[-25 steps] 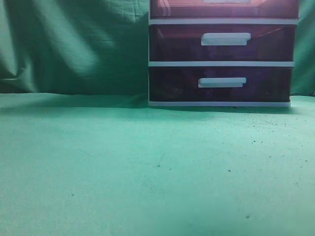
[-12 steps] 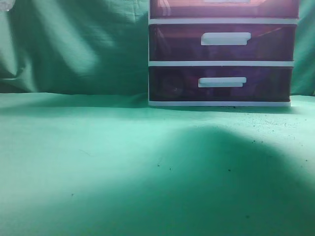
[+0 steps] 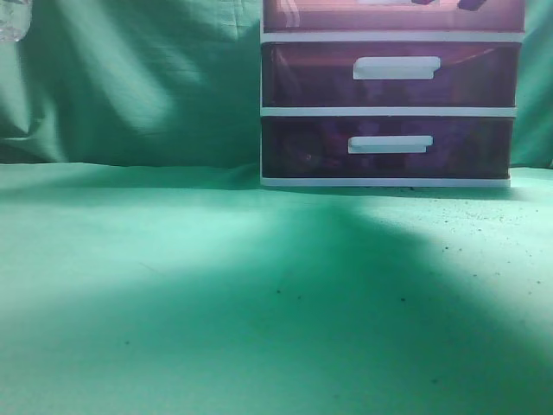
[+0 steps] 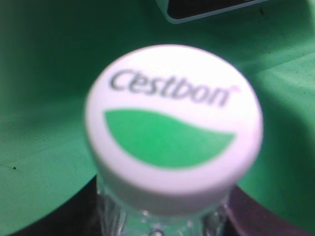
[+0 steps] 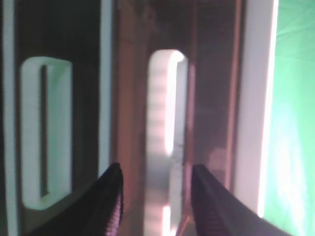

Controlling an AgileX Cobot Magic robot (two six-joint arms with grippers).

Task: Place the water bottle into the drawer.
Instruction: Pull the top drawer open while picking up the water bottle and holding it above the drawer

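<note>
Water bottle (image 4: pixel 173 128): in your left wrist view its white cap, printed with the word "Cestbon" over a green wave, fills the frame just below the camera, with clear ribbed plastic showing beneath it. Your exterior view catches only a clear sliver of it at the upper left corner (image 3: pixel 12 19), high above the green bench (image 3: pixel 216 294) and well apart from the drawer unit (image 3: pixel 390 111). The left jaws are closed on the bottle's neck, below the cap, and hold it.

Drawer (image 3: pixel 320 15): the uppermost of three dark purple-brown fronts in the white frame, cut off by the top edge of your exterior view. Two dark tips of the right gripper (image 3: pixel 445 3) show against it there. In your right wrist view the right gripper (image 5: pixel 156 199) has its jaws spread, one dark ribbed finger (image 5: pixel 106 201) on each side of the drawer's white bar handle (image 5: pixel 165 132); they hold nothing, and you cannot tell whether they touch the bar. The next handle (image 5: pixel 45 130) down lies to the left in that view.
</note>
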